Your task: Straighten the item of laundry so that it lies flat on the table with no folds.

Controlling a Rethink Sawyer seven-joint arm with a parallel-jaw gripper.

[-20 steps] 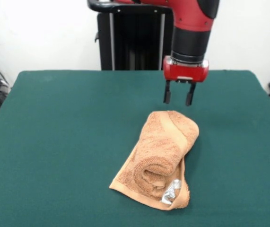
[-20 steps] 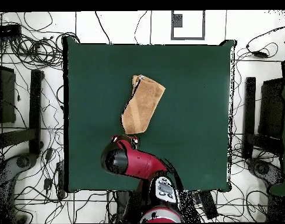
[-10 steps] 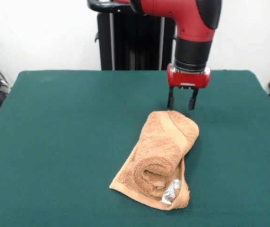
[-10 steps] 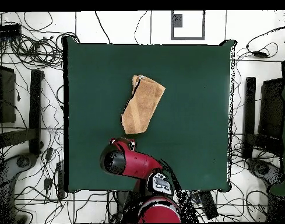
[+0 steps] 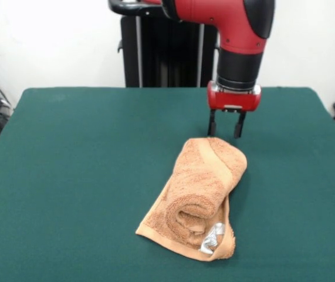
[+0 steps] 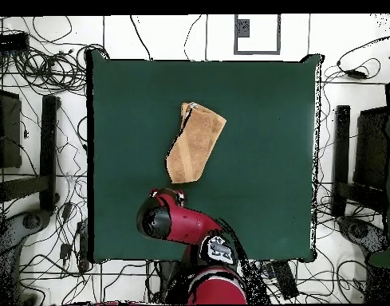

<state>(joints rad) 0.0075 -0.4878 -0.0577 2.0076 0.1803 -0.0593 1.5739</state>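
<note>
The orange-tan towel [image 5: 198, 197] lies folded and partly rolled on the dark green table [image 5: 85, 170], right of centre in the front view. Its white-silver label [image 5: 212, 238] shows at the near edge. In the overhead view the towel [image 6: 195, 142] lies as a slanted strip near the table's middle. My gripper [image 5: 225, 124] hangs open and empty just above the towel's far end, fingertips close to the cloth. In the overhead view the arm [image 6: 170, 219] covers the gripper, just below the towel's lower end.
The robot's black pedestal [image 5: 161, 53] stands behind the table's far edge. Cables and black stands [image 6: 38, 143] lie on the floor around the table in the overhead view.
The gripper has moved a little right and come down toward the towel's far end over the last second. It stays open. The towel has not moved.
</note>
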